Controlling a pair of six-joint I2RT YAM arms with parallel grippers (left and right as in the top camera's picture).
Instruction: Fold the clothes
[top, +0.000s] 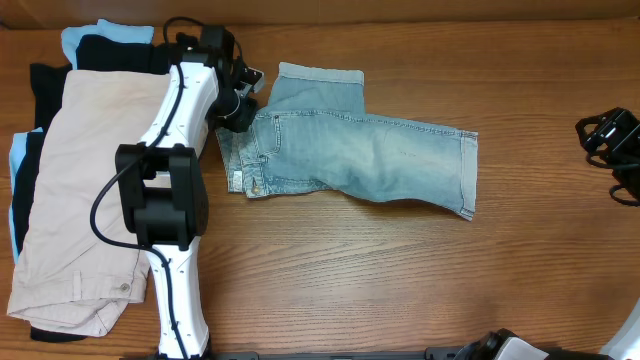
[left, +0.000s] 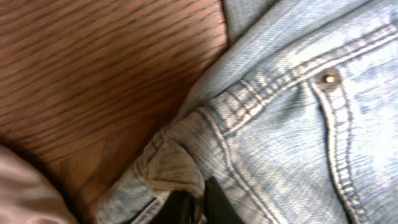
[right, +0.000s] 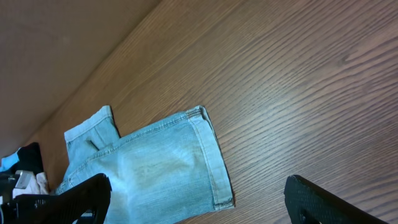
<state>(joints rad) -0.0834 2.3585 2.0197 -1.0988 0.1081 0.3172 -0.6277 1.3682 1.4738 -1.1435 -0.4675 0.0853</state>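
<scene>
Denim shorts (top: 350, 150) lie flat mid-table (top: 400, 280). The waistband is toward the left, one leg stretches right, and the other cuff pokes toward the far edge. Your left gripper (top: 240, 105) is at the waistband's far corner, fingers pinched tight on a bunched fold of denim. Your right gripper (top: 608, 137) hangs at the table's right edge, well apart from the shorts, fingers spread wide and holding nothing. Beige shorts (top: 90, 180) top the pile at far left, with black and pale-blue garments underneath.
</scene>
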